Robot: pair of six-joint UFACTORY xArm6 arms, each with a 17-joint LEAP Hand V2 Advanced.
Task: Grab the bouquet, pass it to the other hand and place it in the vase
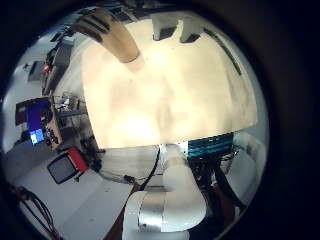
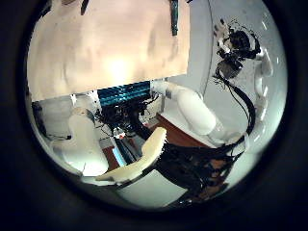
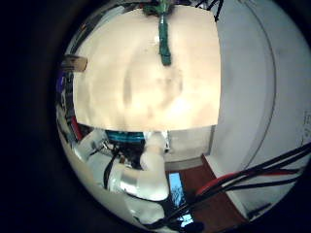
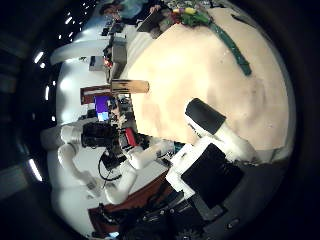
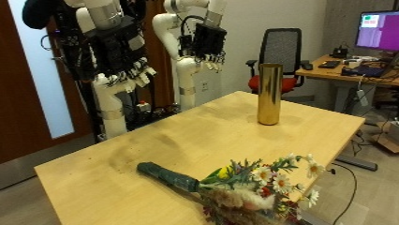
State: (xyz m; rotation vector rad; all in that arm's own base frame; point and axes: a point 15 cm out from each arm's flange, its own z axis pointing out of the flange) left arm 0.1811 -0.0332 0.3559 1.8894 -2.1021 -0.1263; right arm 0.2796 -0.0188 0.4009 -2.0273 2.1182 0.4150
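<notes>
The bouquet (image 5: 243, 190) lies flat on the wooden surface (image 5: 150, 150), at the near edge, its dark green wrapped stem pointing away from the vase (image 5: 270, 94) and its white and yellow blooms spilling toward the near corner. Nothing touches it. The vase, a tall gold cylinder, stands upright well apart from the bouquet, near the far edge of the surface.

Both arms hang high behind the surface, well away from the vase and from the bouquet. The left robot hand (image 5: 127, 59) hangs relaxed, fingers loosely spread and pointing down, holding nothing. The right robot hand (image 5: 204, 42) is up beside it, fingers also loose and empty.

From the left palm's little-finger side, the vase (image 1: 117, 40) shows at the far rim of the surface (image 1: 165, 95), far from the palm. From the right palm's little-finger side, the bouquet (image 3: 164, 34) appears as a green stem lying on the surface (image 3: 146, 87), distant. The right thumb-side view catches the vase (image 4: 131, 86) at one edge of the surface (image 4: 195, 75) and the bouquet (image 4: 225, 38) well across from it.
</notes>
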